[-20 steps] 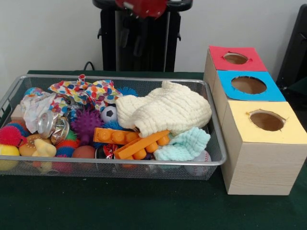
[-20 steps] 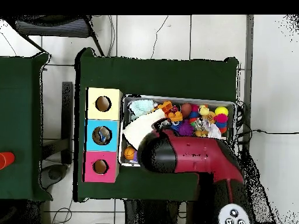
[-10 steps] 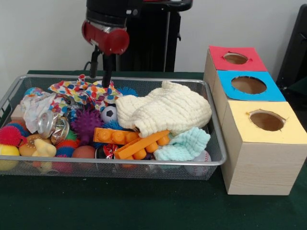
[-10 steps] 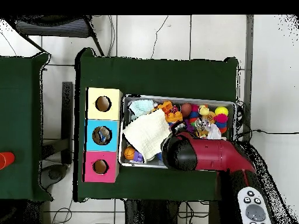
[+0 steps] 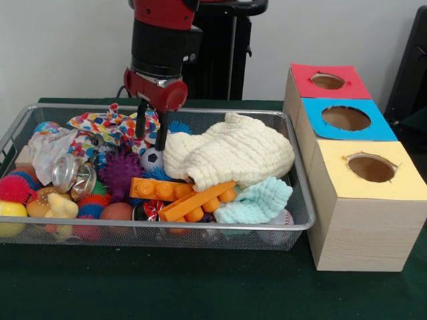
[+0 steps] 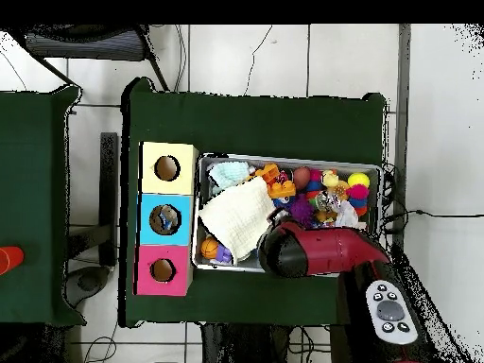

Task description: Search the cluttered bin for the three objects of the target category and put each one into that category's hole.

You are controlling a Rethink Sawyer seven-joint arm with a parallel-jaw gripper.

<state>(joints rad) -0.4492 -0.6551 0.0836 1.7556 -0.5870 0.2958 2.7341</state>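
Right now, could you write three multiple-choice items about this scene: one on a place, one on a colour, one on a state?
1. Where do the gripper fingers hang?
A. over the bin
B. over the boxes
C. beside the table

2. Which colour tops the box nearest the front camera?
A. red
B. blue
C. yellow

3. How are the fingers?
A. shut on a ball
B. open, holding nothing
C. shut on a cloth

Answers: 1 A, they hang above the patterned cloth in the bin. 2 C, the yellow box is nearest. 3 B, both fingers stand apart with nothing between.
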